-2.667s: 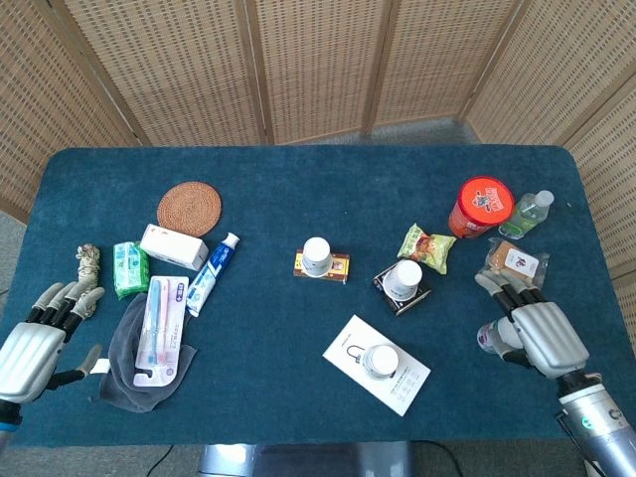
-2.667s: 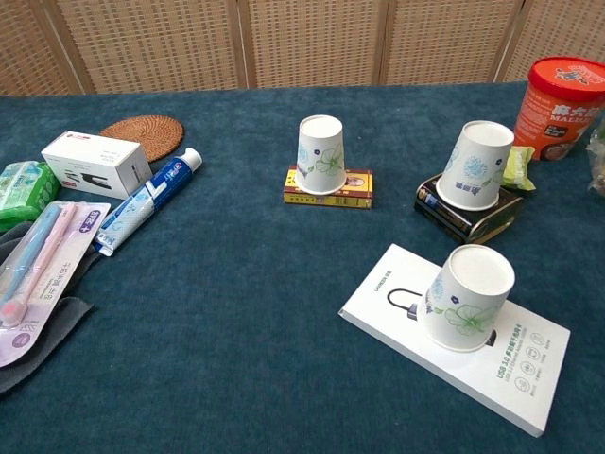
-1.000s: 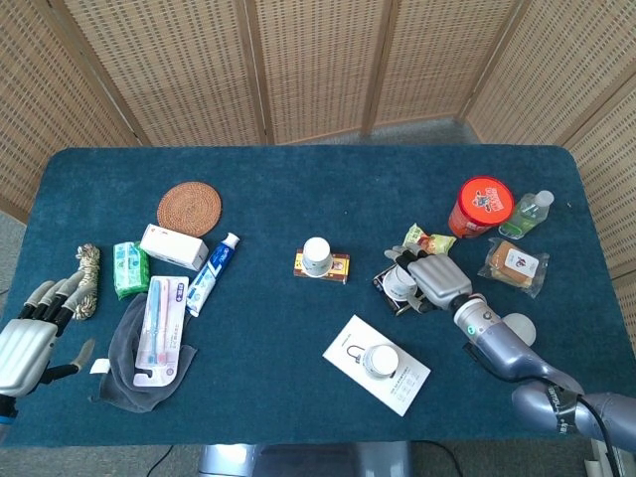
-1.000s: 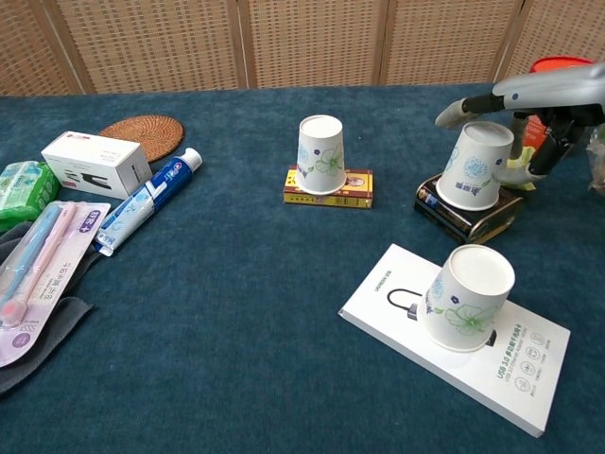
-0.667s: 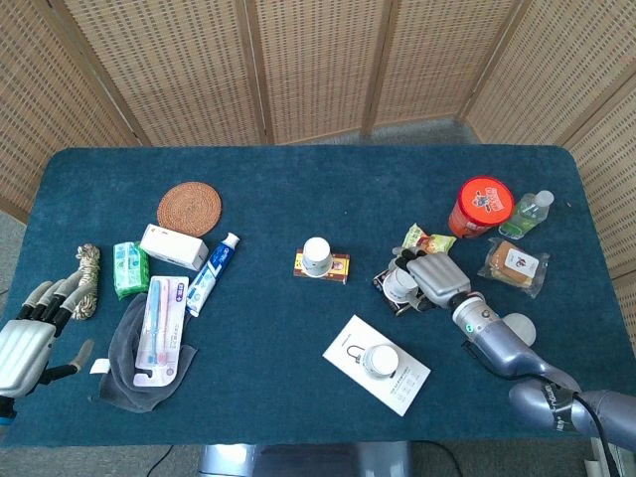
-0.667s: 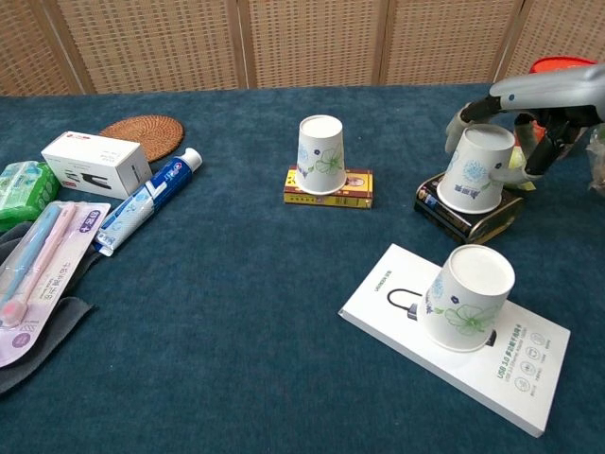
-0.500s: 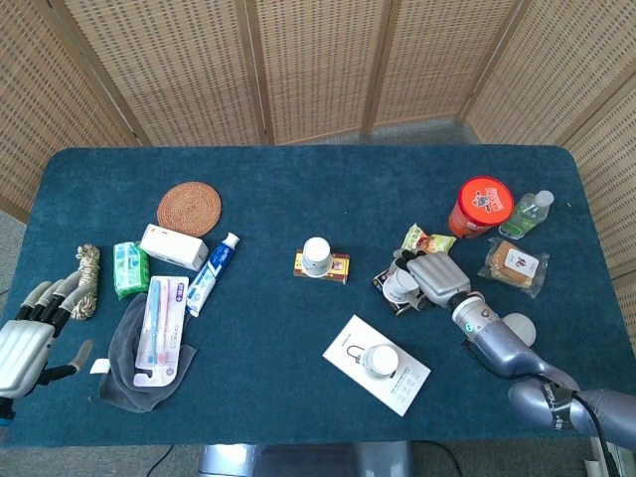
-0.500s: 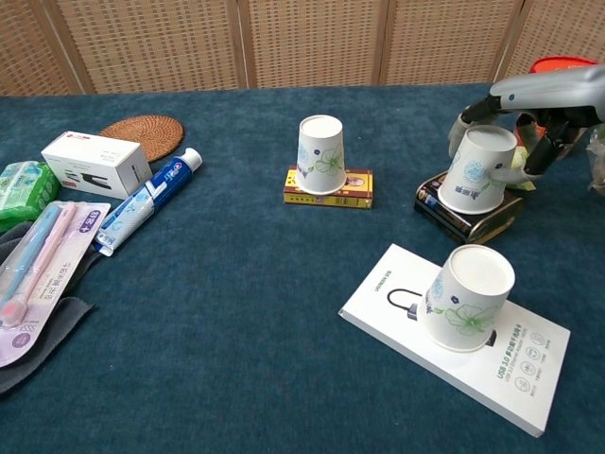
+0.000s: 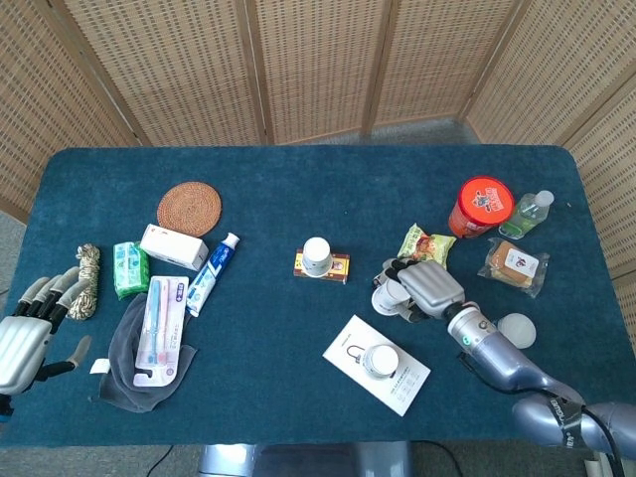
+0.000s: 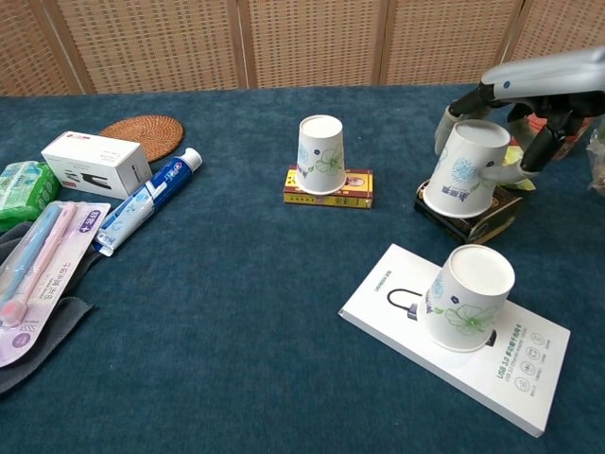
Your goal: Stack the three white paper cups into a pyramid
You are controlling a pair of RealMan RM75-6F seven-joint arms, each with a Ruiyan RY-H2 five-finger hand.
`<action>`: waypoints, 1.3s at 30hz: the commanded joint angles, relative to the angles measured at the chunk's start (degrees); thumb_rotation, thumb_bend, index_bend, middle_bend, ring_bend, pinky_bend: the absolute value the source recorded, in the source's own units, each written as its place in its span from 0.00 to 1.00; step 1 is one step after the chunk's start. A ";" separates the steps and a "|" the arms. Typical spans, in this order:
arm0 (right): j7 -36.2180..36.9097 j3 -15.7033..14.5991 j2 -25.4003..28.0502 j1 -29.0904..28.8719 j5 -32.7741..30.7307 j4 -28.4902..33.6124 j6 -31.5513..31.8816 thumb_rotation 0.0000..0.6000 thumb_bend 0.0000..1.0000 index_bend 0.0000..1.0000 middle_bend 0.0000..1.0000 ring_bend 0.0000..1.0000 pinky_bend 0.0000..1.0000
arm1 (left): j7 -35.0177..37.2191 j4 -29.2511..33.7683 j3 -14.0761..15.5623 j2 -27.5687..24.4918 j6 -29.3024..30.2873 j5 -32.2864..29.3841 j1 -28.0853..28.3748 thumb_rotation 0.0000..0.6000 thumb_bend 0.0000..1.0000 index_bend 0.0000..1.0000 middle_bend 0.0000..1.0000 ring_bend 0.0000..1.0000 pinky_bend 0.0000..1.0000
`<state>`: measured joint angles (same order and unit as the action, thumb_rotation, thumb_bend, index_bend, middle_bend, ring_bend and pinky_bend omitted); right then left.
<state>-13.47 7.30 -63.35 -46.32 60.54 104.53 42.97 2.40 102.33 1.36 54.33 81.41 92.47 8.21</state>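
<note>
A dark blue cloth covers the table (image 9: 298, 328), backed by woven cane screens (image 9: 318, 60). Three white flowered paper cups, all upside down — one on a yellow box (image 10: 321, 154), one on a white box printed "USB 3.0" (image 10: 467, 297), one lifted (image 10: 460, 167) just off the black box (image 10: 492, 218) in the right hand (image 10: 529, 95). The left hand (image 9: 25, 338), fingers spread and holding nothing, rests far left of the yellow box.

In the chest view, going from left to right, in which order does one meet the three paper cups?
Cup on the yellow box → cup held by the right hand → cup on the white box; the last two appear one above the other.
</note>
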 commanded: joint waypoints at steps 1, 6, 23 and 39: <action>-1.50 0.54 1.67 -0.77 -0.57 4.20 0.93 1.00 0.45 0.35 0.21 0.23 0.64 | 0.02 -0.08 -0.17 -0.06 -0.11 -0.14 0.16 0.81 0.49 0.00 0.00 0.00 0.01; -3.96 0.47 1.41 -2.45 -2.10 7.46 0.88 1.00 0.45 0.35 0.21 0.23 0.64 | -0.07 -0.19 -0.28 -0.17 -0.15 -0.18 0.29 0.81 0.50 0.00 0.00 0.00 0.01; -14.68 0.31 -6.71 -11.41 -11.94 8.91 3.41 1.00 0.45 0.34 0.21 0.23 0.64 | 0.43 -0.80 -0.19 -0.23 0.40 0.09 0.09 0.81 0.49 0.00 0.00 0.00 0.01; -20.22 -0.78 -15.93 -16.75 -20.02 3.46 7.74 1.00 0.45 0.34 0.21 0.21 0.63 | 1.39 -1.93 -0.34 0.13 0.17 -0.57 0.14 0.82 0.50 0.00 0.00 0.00 0.01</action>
<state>-33.35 6.68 -78.78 -62.73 40.83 108.41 50.40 3.77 100.41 1.02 54.46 81.57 91.90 8.36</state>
